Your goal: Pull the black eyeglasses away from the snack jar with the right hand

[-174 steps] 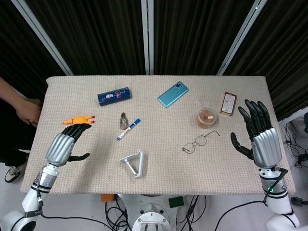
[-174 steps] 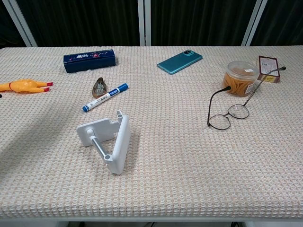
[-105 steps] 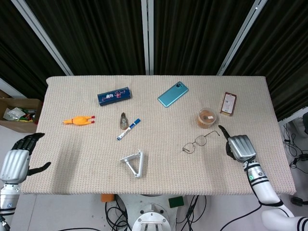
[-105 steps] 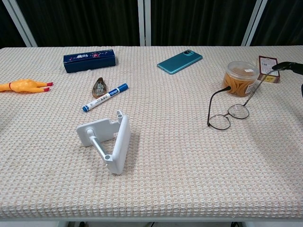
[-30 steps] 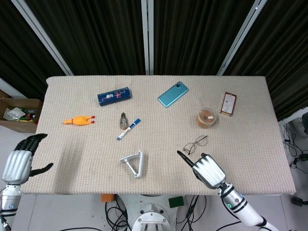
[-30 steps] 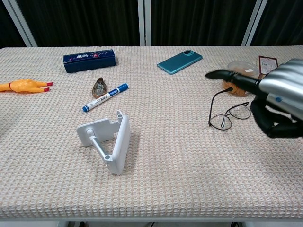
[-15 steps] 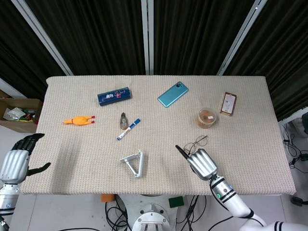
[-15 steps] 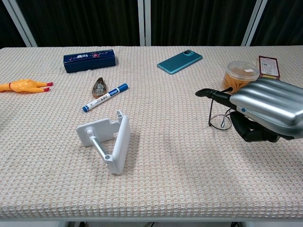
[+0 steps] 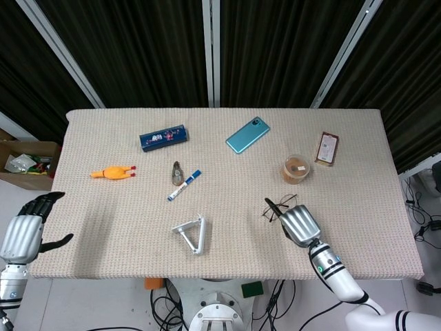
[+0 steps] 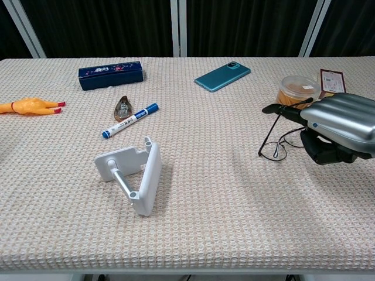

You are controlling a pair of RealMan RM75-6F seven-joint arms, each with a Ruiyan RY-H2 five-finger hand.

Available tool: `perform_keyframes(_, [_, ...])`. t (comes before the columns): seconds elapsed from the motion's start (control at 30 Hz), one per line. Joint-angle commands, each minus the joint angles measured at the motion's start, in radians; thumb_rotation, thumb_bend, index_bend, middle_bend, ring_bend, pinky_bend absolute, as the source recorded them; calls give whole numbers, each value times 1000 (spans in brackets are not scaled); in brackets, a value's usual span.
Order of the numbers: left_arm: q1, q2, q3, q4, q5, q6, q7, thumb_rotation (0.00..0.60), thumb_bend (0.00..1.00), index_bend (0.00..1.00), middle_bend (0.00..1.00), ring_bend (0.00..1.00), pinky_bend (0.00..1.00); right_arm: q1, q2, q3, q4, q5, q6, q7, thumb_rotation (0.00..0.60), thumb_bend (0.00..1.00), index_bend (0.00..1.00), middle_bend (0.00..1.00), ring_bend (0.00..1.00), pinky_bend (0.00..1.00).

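The black eyeglasses [image 9: 278,205] [image 10: 273,148] lie on the woven tablecloth, a short way in front of the clear snack jar [image 9: 296,168] [image 10: 299,90]. My right hand [image 9: 298,224] [image 10: 340,127] sits over their right half. Its dark fingers [image 10: 326,153] curl down under the silver back, and one finger sticks out over a raised temple. The right lens is partly hidden behind the hand, so I cannot tell whether the fingers hold the frame. My left hand [image 9: 25,233] hangs off the table's left edge, its fingers apart and holding nothing.
A white phone stand [image 9: 192,234] [image 10: 138,175] stands at front centre. Further back are a blue marker [image 10: 129,120], a small metal clip [image 10: 123,108], a teal phone [image 10: 222,76], a blue box [image 10: 111,74], a rubber chicken [image 10: 31,106] and a brown packet [image 9: 326,148].
My right hand has shifted right and slightly away from me, over the glasses. The glasses have barely moved in the last second. The left hand is still.
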State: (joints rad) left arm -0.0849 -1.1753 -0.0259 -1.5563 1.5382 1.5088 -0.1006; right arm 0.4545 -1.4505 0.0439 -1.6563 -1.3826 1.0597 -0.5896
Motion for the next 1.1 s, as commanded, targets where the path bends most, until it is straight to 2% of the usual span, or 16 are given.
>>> perform_keyframes(0.03, [-5, -3, 0, 0, -2, -9, 5, 600, 0, 163, 169, 159, 232, 5, -1, 3, 26, 17, -11, 25, 600, 896, 0, 961, 904, 753])
perform_keyframes(0.33, [-9, -9, 1, 17, -10, -26, -32, 600, 0, 163, 170, 159, 232, 11, -21, -6, 107, 57, -40, 77, 600, 898, 0, 961, 904, 753])
perform_keyframes(0.67, [-13, -9, 0, 21, -13, -30, -42, 599, 0, 163, 169, 159, 232, 17, -34, -13, 150, 85, -58, 103, 600, 900, 0, 961, 904, 753])
perform_keyframes(0.8, [-12, -8, -1, 17, -10, -26, -37, 599, 0, 163, 170, 159, 232, 6, -32, -19, 142, 67, -28, 118, 600, 901, 0, 961, 904, 753])
perform_keyframes(0.93, [-10, -9, 2, 14, -5, -21, -33, 600, 0, 163, 170, 159, 232, -38, -35, -48, 138, 27, 42, 150, 600, 900, 0, 961, 904, 753])
perform_keyframes(1.1, [-12, -12, 4, 16, 0, -23, -33, 599, 0, 163, 169, 159, 232, -71, -46, -80, 166, 13, 64, 165, 600, 900, 0, 961, 900, 753])
